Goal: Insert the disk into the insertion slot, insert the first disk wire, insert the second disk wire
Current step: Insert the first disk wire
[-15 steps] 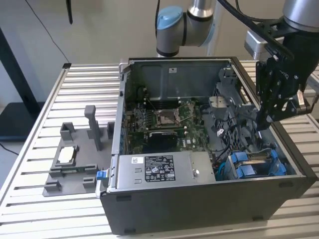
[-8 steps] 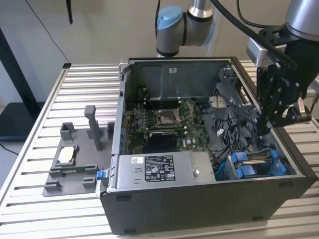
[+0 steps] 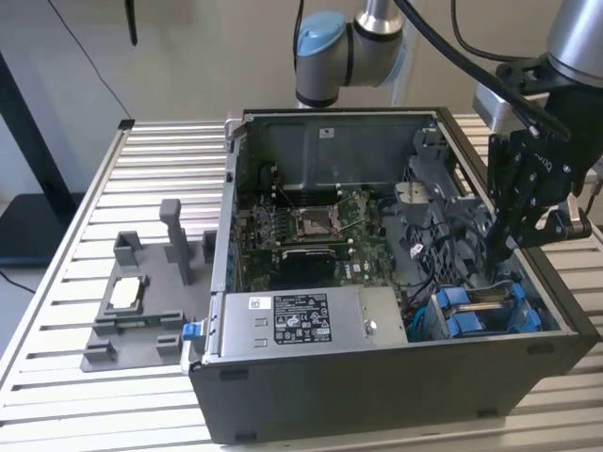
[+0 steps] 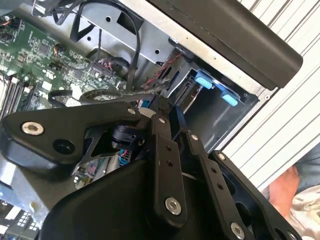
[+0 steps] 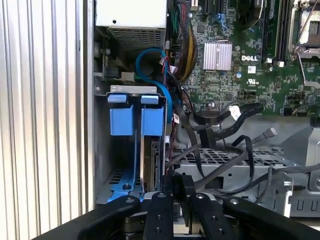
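Disk (image 3: 482,301) seated in insertion slot (image 5: 102,150), lower right of exterior view, long axis left-right, tabs leftward; pincer (image 3: 499,252) above it, open or closed I cannot tell.

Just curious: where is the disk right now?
The disk sits in the insertion slot at the exterior view's lower right, close under the gripper.
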Available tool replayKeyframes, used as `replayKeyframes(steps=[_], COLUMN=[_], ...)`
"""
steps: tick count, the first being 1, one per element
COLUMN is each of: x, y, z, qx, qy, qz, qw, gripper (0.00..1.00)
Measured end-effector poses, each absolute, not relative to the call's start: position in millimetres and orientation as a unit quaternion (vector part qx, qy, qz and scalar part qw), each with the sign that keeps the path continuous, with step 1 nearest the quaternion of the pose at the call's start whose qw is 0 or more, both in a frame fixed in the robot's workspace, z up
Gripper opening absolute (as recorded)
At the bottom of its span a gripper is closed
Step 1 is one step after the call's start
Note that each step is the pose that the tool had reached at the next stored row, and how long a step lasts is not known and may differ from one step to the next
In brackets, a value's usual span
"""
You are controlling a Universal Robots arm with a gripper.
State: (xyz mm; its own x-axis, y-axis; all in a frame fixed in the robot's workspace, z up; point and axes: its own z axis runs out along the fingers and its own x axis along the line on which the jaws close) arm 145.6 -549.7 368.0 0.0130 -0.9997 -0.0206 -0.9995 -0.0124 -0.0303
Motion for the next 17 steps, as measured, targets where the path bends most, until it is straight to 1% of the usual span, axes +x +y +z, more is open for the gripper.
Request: replayKeyframes(steps=[7, 10, 14, 17], x=[161, 165, 173, 177], y=[-553, -554, -558, -558], z=[363, 362, 361, 358], qx=[-0.711, -0.711, -0.710, -0.711], qy=[0.703, 0.703, 0.702, 0.701], qz=[0.014, 0.023, 0.038, 0.043], qw=[0.002, -0.008, -0.023, -0.027], gripper=[0.19, 0.19, 0.19, 0.19])
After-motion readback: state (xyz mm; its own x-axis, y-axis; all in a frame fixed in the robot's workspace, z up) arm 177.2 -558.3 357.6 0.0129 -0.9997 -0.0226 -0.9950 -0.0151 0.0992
